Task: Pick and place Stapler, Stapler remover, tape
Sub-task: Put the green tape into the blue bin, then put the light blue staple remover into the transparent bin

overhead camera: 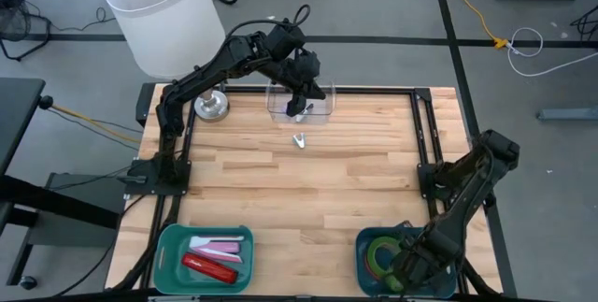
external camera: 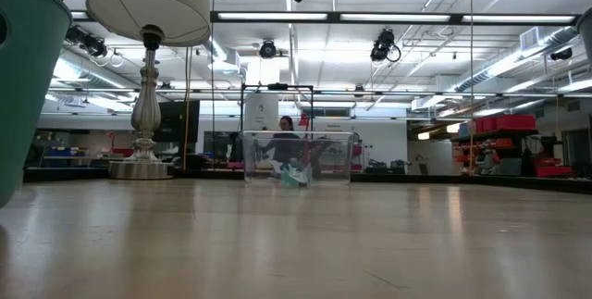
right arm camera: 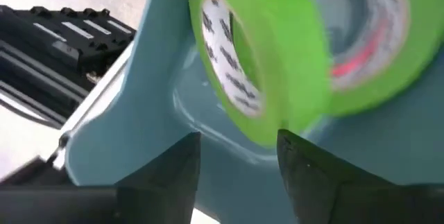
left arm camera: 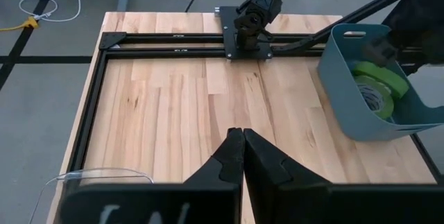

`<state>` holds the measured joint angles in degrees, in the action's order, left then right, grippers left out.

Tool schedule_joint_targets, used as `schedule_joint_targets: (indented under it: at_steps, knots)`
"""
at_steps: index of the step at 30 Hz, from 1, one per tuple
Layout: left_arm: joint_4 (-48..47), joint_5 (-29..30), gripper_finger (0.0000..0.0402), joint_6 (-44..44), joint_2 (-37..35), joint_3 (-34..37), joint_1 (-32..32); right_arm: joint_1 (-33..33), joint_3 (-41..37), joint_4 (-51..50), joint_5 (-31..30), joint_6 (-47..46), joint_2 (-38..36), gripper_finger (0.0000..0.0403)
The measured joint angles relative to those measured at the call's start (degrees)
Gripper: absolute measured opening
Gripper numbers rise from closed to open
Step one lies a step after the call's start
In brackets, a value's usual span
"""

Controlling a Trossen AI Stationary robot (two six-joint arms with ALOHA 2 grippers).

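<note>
green tape (right arm camera: 270, 50) rolls tilted in blue bin (right arm camera: 139, 127).

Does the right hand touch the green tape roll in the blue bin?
Cannot tell. In the right wrist view the right hand is open beside the green tape roll, whose edge meets one finger, but the blur hides any contact or gap.

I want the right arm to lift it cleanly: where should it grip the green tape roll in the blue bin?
Probably the green tape roll by its band, one finger through the open centre and one outside. It stands tilted in the blue bin, so come from above; the right gripper is open beside it.
</note>
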<state>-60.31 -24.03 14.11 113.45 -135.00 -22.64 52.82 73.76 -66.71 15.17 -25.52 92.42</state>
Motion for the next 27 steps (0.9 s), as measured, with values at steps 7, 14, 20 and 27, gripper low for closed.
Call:
schedule_joint_targets:
  at_steps: [7,14,20,27]
  knots:
    - [0.0,0.0,0.0014,0.0,0.0,0.0,0.0,-1.5,0.0,-3.1,-8.6,-1.0,-8.9,0.0151]
    - [0.0,0.0,0.0014,0.0,0.0,0.0,0.0,-4.7,0.0,-3.1,-16.3,0.7,-16.1,0.0117]
    - [-0.2,-0.1,0.0014,0.0,0.0,0.0,0.0,-8.4,0.0,-3.2,-17.4,2.6,-18.9,0.0092]
    - [-2.8,-0.2,0.0014,0.1,0.3,0.0,0.9,-12.4,0.0,-1.8,-27.7,7.4,-19.3,0.0064]
